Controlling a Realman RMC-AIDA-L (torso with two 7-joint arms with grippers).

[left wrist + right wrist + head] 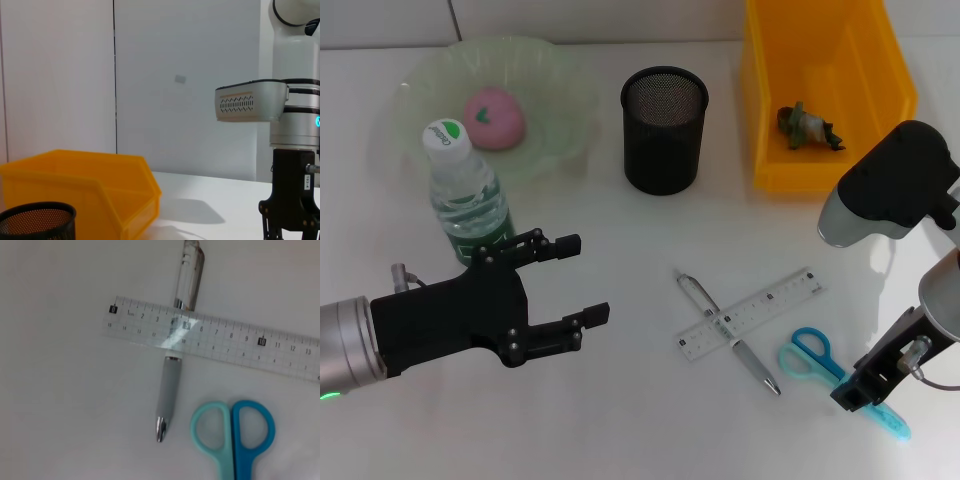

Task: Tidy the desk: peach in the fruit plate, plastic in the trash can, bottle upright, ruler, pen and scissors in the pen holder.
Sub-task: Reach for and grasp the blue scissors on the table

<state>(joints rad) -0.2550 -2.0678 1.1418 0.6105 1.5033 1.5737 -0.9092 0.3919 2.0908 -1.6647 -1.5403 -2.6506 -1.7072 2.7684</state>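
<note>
where everything lay on the bench

while the left gripper (582,279) hovered over the bench (620,420) with its jaws spread and empty, we saw the bottle (466,195) standing upright just behind it. the peach (494,117) lay in the fruit plate (560,130). the plastic (806,127) sat inside the yellow trash can (770,150). the black mesh pen holder (664,130) stood between plate and can. the ruler (750,313) lay across the pen (728,332), and the scissors (810,352) rested just beside them. the right gripper (865,392) hung over the scissors' blades; its jaws stood part open.
</note>
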